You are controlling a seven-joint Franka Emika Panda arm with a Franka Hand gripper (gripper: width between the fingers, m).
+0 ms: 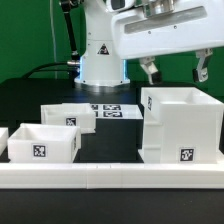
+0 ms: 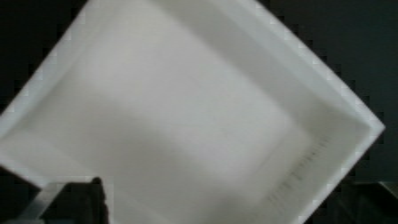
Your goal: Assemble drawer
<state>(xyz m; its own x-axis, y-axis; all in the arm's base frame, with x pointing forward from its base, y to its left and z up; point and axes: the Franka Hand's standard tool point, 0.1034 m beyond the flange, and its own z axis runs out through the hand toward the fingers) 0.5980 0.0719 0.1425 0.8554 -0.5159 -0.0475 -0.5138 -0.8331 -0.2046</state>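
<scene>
The drawer's large white case (image 1: 182, 128) stands on the exterior view's right with its open side up and a tag low on its front. It fills the wrist view (image 2: 196, 110), blurred. My gripper (image 1: 175, 72) hangs just above the case, fingers wide apart and empty. Two dark fingertips show at the wrist view's edges. A small white tray (image 1: 45, 141) with a tag sits on the exterior view's left. A second tray (image 1: 68, 113) sits behind it.
A long low white rail (image 1: 110, 177) runs across the front. The marker board (image 1: 112, 110) lies flat between the trays and the robot base (image 1: 103, 62). Another white part (image 1: 3, 138) is cut off at the exterior view's left edge.
</scene>
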